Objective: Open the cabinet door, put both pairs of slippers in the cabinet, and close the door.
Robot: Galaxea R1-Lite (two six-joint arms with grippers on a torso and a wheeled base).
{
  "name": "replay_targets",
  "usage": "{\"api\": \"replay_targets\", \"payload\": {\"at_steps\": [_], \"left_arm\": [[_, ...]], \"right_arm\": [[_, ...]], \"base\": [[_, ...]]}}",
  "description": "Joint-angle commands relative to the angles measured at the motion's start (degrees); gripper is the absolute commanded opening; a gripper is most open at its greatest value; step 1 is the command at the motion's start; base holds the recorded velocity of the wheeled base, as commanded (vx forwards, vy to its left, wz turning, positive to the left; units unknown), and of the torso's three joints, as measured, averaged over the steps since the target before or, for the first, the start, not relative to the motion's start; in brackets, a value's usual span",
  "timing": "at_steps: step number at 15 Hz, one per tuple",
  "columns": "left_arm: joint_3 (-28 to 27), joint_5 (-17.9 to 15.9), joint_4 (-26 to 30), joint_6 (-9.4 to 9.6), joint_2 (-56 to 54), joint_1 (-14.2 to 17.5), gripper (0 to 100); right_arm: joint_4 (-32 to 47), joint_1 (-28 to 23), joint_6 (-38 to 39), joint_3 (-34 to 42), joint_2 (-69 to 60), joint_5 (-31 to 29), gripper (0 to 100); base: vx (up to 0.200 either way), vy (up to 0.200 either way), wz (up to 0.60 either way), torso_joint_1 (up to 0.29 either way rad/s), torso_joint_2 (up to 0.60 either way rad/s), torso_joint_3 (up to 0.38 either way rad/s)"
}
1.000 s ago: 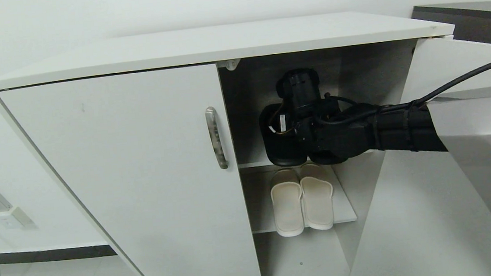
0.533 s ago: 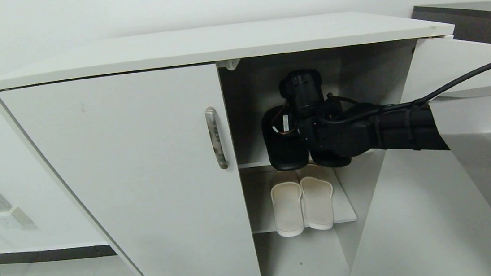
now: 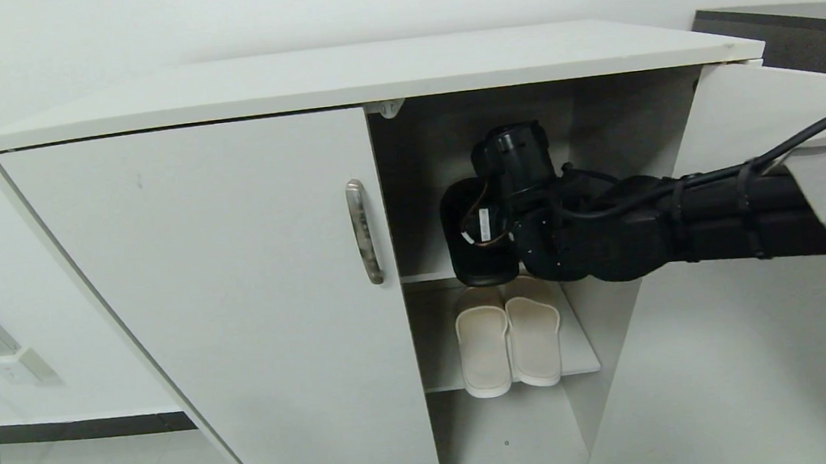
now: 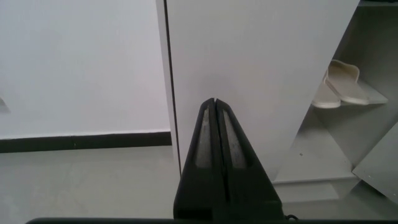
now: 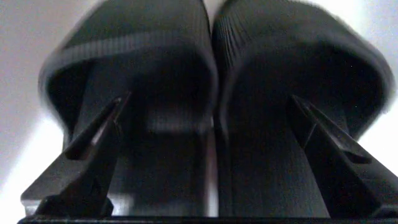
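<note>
Drawn back to the right and dipped a little over the last second: black right arm (image 3: 633, 237), with more dark sleeve out from under its silver cover. Barely shifted meanwhile: pair of black ribbed fabric slippers (image 3: 472, 260), heels at the front edge of the white upper shelf (image 3: 425, 277) inside the white box-shaped cabinet (image 3: 367, 73).

Hidden behind the wrist in the head view: second slipper of the black pair. Smeared in the right wrist view, so no telling whether lying flat on the shelf. Spread wide: right claw (image 5: 209, 99), one dark finger (image 5: 87, 149) along each outer flank of the pair; touching or just clear, cannot tell. Pressed together on nothing: left claw (image 4: 214, 106), low before the closed left door (image 3: 221, 281), over the pale floor (image 4: 93, 180).

On the white middle shelf (image 3: 583, 358): pair of cream moulded slippers (image 3: 508, 336), side by side and touching, heels just over the front edge, toes cut off beneath the upper shelf. Bare strips of shelf on both sides, narrower toward the right inner wall. Swung wide, lower part cut off: open right door (image 3: 701, 386). At the closed door's inner edge, near the black heel: brushed metal bar handle (image 3: 363, 231).

On the right wrist: white tag (image 3: 484, 223), print too small to read.
</note>
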Motion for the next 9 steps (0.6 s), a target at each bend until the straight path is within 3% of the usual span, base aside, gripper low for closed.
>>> {"api": "replay_targets", "payload": {"at_steps": [1, 6, 9], "left_arm": [[0.01, 0.01, 0.02, -0.01, -0.01, 0.04, 0], [0.01, 0.01, 0.02, 0.07, -0.01, 0.04, 0], [0.01, -0.08, 0.02, 0.07, -0.01, 0.04, 0]], "right_arm": [[-0.48, 2.23, 0.63, 7.35, -7.71, -0.04, 100], [-6.19, 6.27, 0.72, 22.64, -16.85, 0.57, 100], [-14.89, 8.11, 0.11, 32.83, -20.45, 2.42, 100]], "base": [[0.0, 0.0, 0.0, 0.0, 0.0, 0.0], [0.0, 0.0, 0.0, 0.0, 0.0, 0.0], [0.0, 0.0, 0.0, 0.0, 0.0, 0.0]]}}
